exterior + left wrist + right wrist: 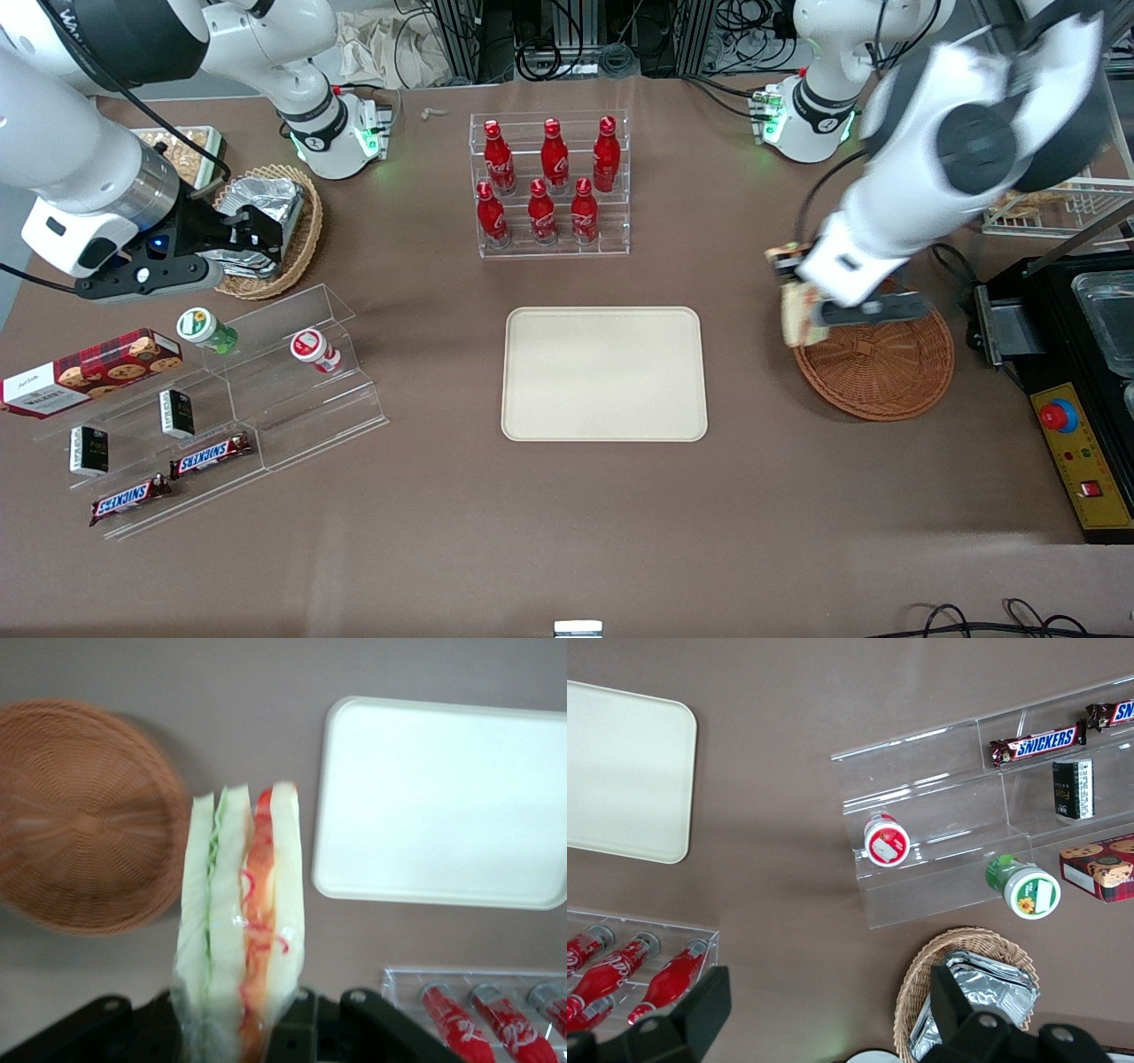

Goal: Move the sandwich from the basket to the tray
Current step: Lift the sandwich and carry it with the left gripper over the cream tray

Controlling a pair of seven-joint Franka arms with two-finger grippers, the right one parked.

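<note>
My left gripper (811, 312) is shut on the sandwich (802, 319), a wedge of pale bread with green, orange and red filling on its cut edge (241, 930). It hangs in the air over the edge of the reddish-brown wicker basket (877, 359) that faces the tray, and nothing lies in the basket (75, 815). The cream rectangular tray (604, 374) sits flat at the table's middle with nothing on it (443, 802). In the wrist view the black gripper body frames the sandwich's base.
A clear rack of red bottles (551, 182) stands farther from the front camera than the tray. Clear stepped shelves with snacks (204, 416) and a tan basket of foil packets (266, 230) lie toward the parked arm's end. A black machine (1072, 390) stands beside the basket.
</note>
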